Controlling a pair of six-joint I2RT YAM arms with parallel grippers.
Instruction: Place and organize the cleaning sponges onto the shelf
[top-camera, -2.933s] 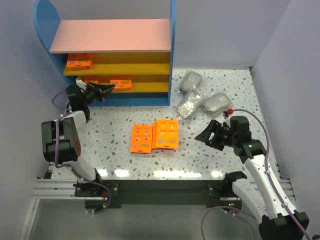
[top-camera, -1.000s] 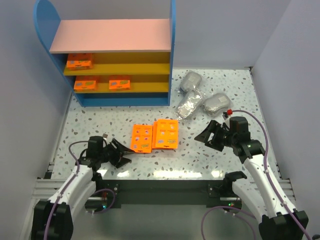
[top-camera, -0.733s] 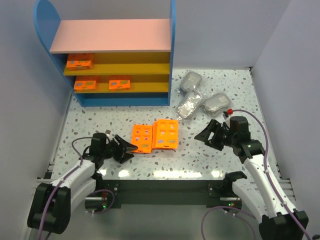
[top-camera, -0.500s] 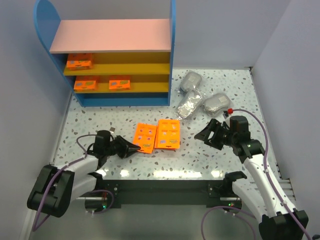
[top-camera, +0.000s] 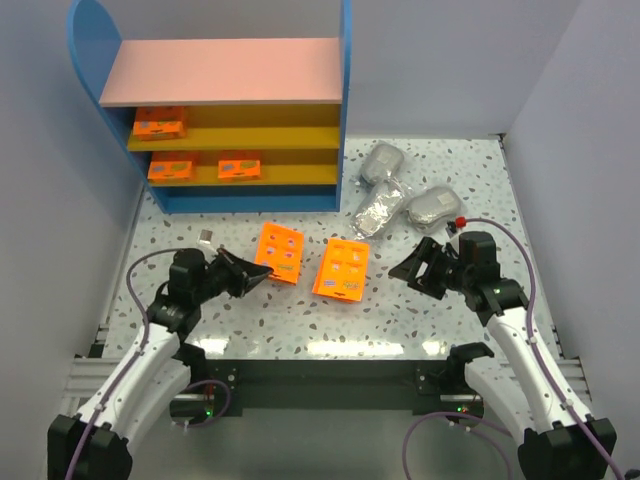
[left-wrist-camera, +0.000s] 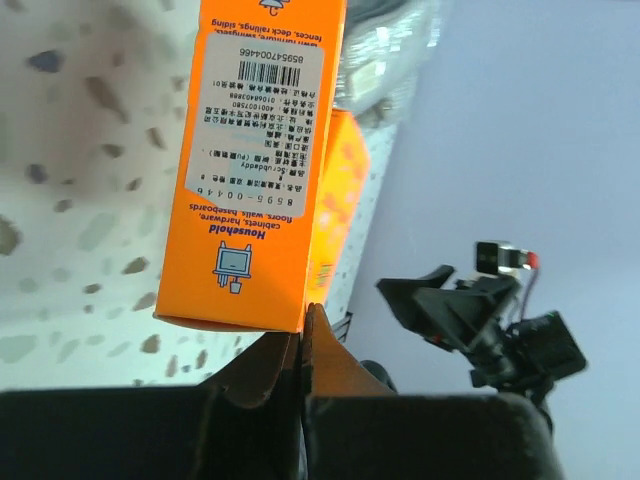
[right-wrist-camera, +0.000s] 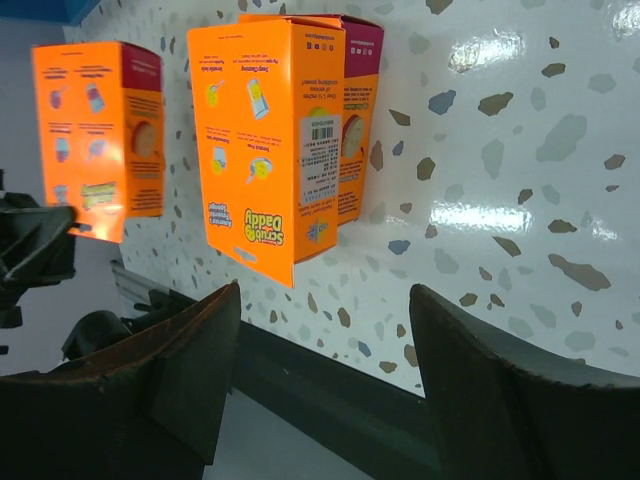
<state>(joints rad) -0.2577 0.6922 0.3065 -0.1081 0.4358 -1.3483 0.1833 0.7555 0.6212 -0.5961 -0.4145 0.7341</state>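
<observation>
A: So, where is the orange pack (top-camera: 278, 254) found?
B: It is pinched at its near edge by the left gripper (top-camera: 258, 277), whose fingers are pressed together on it. It is held over the speckled table (top-camera: 230, 225), in front of the shelf (top-camera: 345, 100) and close to it.
A: How is it pointed?
B: Its long axis is seen running from the fingertips away toward the shelf, leaning slightly right. The free short end is turned to the shelf.
A: And its look?
B: A flat orange box is shown, with small printed pictures on the upper face. A white barcode label is seen on a narrow side, and a magenta side panel from the right wrist.
A: What is found nearby?
B: Two stacked packs (top-camera: 342, 268) are laid just to its right. Beyond them the right gripper (top-camera: 408, 268) is held wide apart, with nothing gripped. Three shelved packs (top-camera: 160, 123) are set on the yellow boards, and three grey bundles (top-camera: 380, 205) are lying right of the shelf.
</observation>
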